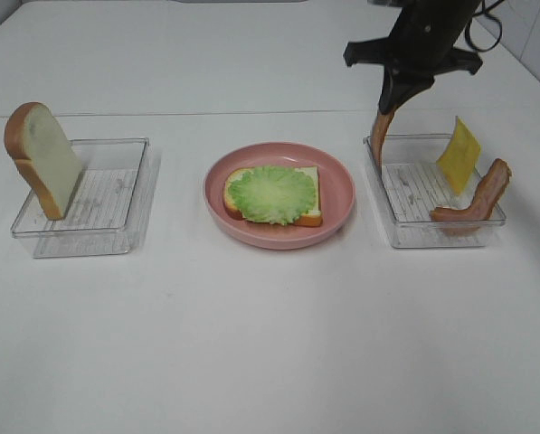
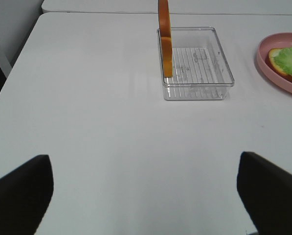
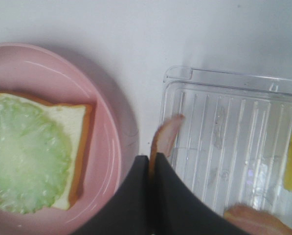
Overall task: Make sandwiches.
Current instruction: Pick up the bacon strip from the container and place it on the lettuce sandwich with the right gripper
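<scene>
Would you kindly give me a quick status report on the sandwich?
Right hand shut on bacon strip, dangling by right tray. Left hand open, empty. Lettuce on bread on plate, unobstructed.

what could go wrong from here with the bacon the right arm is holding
1. The right gripper pinches the bacon strip by one end only; the limp strip may swing or slip out.
2. Its lower end hangs by the wall of the right tray; moving sideways before lifting might snag it.
3. Released while dangling, it may land partly off the lettuce.
</scene>
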`<control>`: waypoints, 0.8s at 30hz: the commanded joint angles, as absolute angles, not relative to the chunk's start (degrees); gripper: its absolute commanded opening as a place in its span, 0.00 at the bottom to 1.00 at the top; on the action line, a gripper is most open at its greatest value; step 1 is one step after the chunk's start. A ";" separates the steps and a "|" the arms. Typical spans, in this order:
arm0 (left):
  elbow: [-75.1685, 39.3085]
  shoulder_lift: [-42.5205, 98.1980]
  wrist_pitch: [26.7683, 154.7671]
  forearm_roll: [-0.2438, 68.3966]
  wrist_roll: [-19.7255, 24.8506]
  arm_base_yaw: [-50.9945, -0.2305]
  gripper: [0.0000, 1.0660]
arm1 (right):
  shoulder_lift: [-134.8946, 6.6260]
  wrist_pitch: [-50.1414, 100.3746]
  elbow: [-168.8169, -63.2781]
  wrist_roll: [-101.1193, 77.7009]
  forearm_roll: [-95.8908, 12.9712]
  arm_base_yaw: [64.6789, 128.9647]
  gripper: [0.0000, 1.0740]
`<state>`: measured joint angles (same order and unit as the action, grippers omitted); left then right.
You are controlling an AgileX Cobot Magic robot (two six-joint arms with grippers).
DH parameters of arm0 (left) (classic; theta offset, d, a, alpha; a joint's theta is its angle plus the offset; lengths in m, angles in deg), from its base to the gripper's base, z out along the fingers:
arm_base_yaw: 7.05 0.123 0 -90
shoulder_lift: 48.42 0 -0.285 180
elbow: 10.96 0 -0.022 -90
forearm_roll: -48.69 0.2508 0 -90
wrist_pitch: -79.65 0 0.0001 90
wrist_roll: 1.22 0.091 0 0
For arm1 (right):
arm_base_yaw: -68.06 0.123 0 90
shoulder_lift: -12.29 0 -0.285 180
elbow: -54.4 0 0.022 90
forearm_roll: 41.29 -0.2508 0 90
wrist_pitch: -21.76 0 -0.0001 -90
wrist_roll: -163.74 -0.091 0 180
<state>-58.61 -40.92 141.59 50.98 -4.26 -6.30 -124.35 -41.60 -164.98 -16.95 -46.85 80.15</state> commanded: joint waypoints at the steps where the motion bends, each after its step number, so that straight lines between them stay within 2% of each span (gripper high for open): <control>1: -58.61 -42.12 140.96 50.46 -4.08 -6.48 0.88 | -118.68 -45.33 -165.21 -17.12 -48.34 80.21 0.00; 7: -58.61 -42.12 140.96 50.46 -4.08 -6.48 0.88 | -114.73 -42.81 -163.77 -15.18 -56.47 81.87 0.00; 16: -58.61 -42.12 140.96 50.46 -4.08 -6.48 0.88 | -113.47 -32.90 -153.98 -10.76 -67.24 87.65 0.00; 18: -58.61 -42.12 140.96 50.46 -4.08 -6.48 0.88 | -114.50 -25.91 -149.79 -7.33 -73.72 91.03 0.00; 24: -58.61 -42.12 140.96 50.46 -4.08 -6.48 0.88 | -119.14 -23.10 -149.97 -5.09 -76.58 95.68 0.00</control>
